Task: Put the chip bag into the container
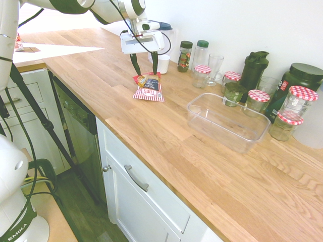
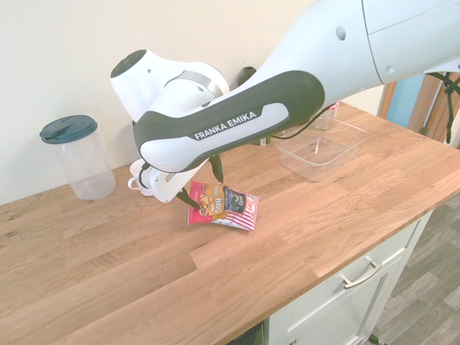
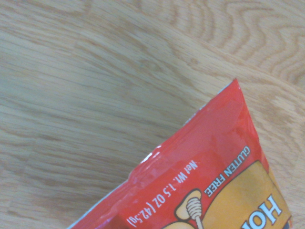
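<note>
First exterior view shows a long wooden counter (image 1: 166, 151) running along a white wall, with the white robot arm (image 1: 113, 10) reaching over it. Among the things standing on top, the clear plastic container (image 1: 227, 123) is broad and rectangular, with rounded corners and a rim. A big dark canister (image 1: 295, 83) with a black lid stands by the wall, and a clear pitcher (image 2: 85, 162) with a dark blue lid shows in the second exterior view. A dark shaker bottle (image 1: 254, 73) stands behind the container, near several glass jars (image 1: 258, 101) with red-checkered lids. The gripper (image 1: 146, 74) points down with its two dark fingers spread apart, released, their tips at the printed end of the chip bag (image 1: 148, 89). That bag is on the counter outside the container and well apart from it, its red-and-white striped end turned away from the fingers. The wrist view shows a red corner of the bag over the wood grain, with "GLUTEN FREE" readable. Just beyond the gripper, near the wall, stands a small white mug (image 1: 163, 64).
</note>
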Motion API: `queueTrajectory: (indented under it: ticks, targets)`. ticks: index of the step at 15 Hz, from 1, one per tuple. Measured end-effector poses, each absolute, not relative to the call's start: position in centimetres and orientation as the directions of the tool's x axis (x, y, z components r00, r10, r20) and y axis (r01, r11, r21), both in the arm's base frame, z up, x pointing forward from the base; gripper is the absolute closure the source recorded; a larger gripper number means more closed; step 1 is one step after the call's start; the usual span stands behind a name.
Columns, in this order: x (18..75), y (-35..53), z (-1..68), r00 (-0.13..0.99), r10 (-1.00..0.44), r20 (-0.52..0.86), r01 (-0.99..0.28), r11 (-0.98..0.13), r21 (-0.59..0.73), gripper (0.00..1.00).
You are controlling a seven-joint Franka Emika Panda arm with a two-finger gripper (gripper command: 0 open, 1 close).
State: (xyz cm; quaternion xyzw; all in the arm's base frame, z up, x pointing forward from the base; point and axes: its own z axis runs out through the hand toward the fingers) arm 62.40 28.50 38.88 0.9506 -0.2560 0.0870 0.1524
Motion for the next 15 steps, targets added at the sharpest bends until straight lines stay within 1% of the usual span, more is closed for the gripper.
queueTrajectory:
  ticks: [9,15]
  targets:
    - [62.9,27.2,36.9,0.865,-0.475,0.161,-0.501,-0.830,0.245,1.00]
    - [63.2,25.5,35.3,0.857,-0.496,0.139,-0.515,-0.824,0.236,1.00]
